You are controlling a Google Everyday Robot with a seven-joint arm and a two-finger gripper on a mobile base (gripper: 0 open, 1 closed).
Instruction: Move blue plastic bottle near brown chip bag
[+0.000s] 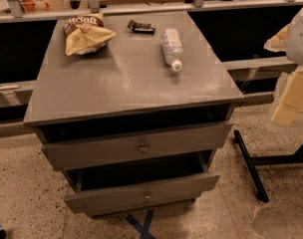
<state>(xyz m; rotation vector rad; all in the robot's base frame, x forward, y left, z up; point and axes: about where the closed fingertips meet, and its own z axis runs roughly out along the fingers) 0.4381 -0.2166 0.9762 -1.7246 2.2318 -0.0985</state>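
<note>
The blue plastic bottle [172,48] lies on its side on the right back part of the grey cabinet top [126,83], white cap pointing toward the front. The brown chip bag [85,34], tan with a dark top band and white lettering, lies at the back left corner. They are well apart. My gripper [289,106] shows as a pale yellow and white shape at the right edge of the camera view, off the cabinet and to the right of the bottle, holding nothing that I can see.
A small flat dark wrapper [140,27] lies at the back between bag and bottle. The cabinet has two drawers [141,148] partly pulled out. A rail [151,6] runs behind it. A black stand leg [248,163] lies on the speckled floor at right.
</note>
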